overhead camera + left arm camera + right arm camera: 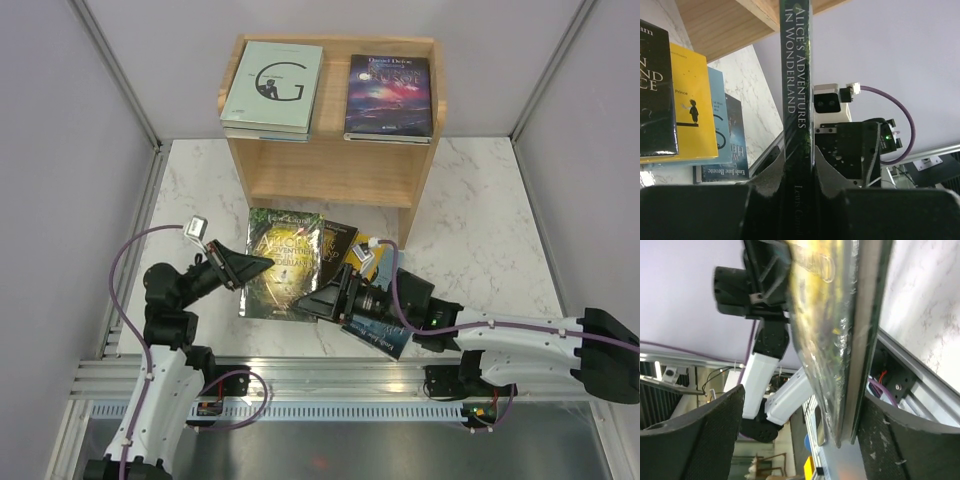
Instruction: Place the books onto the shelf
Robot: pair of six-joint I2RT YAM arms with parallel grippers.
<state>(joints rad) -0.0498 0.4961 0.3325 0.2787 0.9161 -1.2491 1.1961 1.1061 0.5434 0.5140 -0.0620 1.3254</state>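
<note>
The wooden shelf [335,165] stands at the back. On its top board lie a pale green book with a big "G" [272,88] and a purple book [390,95]. In front of it a dark green-gold book [285,262], spine reading "Alice's Adventures in Wonderland" [796,75], is tilted up over a fanned pile. My left gripper [260,265] [798,155] is shut on its left edge. My right gripper [322,300] [805,430] is open astride the opposite edge of that book [840,340]; the left finger [715,430] stands well clear.
Under and beside the lifted book lie a black book [340,240] [655,95], a yellow one [358,252] [690,110] and a blue one [380,340] [735,150]. Purple-grey walls close in both sides. A metal rail [320,385] runs along the near edge.
</note>
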